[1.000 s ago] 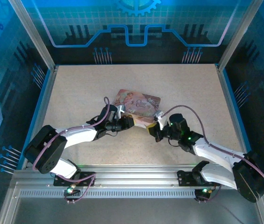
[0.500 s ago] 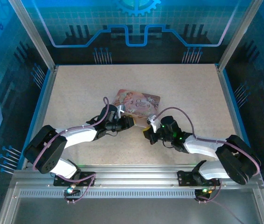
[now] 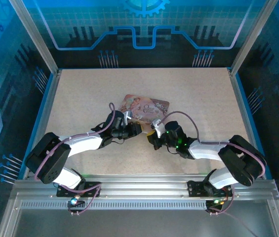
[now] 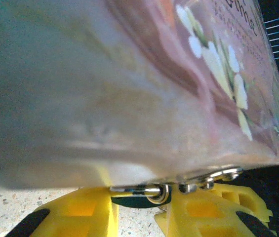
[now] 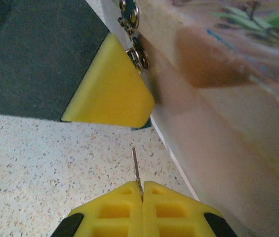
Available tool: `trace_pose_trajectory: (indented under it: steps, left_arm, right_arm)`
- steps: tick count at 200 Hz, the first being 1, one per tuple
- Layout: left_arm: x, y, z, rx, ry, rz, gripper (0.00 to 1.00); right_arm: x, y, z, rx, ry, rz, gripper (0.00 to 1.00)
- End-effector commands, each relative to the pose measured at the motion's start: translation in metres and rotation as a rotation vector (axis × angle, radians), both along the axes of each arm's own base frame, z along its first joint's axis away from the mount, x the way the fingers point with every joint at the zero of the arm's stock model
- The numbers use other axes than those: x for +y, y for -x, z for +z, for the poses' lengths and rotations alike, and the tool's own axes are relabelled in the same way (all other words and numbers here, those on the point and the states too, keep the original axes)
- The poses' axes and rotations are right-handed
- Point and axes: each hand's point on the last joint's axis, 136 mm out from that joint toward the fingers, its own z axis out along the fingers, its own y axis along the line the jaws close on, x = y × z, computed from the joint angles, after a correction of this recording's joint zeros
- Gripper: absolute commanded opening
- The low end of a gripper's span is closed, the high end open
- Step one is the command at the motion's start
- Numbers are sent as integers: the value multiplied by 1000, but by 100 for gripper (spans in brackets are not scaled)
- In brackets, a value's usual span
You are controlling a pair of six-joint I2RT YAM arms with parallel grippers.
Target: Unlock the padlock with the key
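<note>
The padlock (image 4: 135, 201) has a dark bluish body and a silvery shackle hooked at the tin's latch. My left gripper (image 4: 140, 210) is shut on it, one yellow finger on each side. In the top view this gripper (image 3: 138, 130) sits against the near edge of the pink tin (image 3: 146, 108). My right gripper (image 5: 142, 190) is shut on the key (image 5: 136, 165), whose thin blade sticks out past the fingertips. The blade points at a sliver of the padlock (image 5: 142, 127) under the left gripper's finger (image 5: 109, 86), with a short gap between. From above, the right gripper (image 3: 152, 140) lies just right of the left one.
The pink picture-printed tin rests on the speckled table (image 3: 80, 94), its side wall (image 5: 218, 123) close on the right of the key. Its latch rings (image 5: 137, 55) hang at the corner. Blue rails (image 3: 44, 106) border the table.
The right gripper has moved left along the tin's near edge with the key, closing in on the left gripper and the padlock. The left arm has stayed put.
</note>
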Motion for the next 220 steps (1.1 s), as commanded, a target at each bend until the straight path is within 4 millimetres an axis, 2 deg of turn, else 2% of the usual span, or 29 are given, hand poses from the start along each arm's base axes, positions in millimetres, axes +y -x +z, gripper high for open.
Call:
trace_pose_trajectory:
  steps: [1,69,220]
  left_arm:
    - [-15,-3,33,-51,105,-33,26]
    - [-14,-2,33,-50,105,-33,26]
    - [-14,-1,28,-40,96,-30,26]
  right_arm:
    - [13,-6,14,-35,-40,7,2]
    - [17,-12,11,-24,-41,-6,2]
    - [15,-17,20,-55,-62,-35,2]
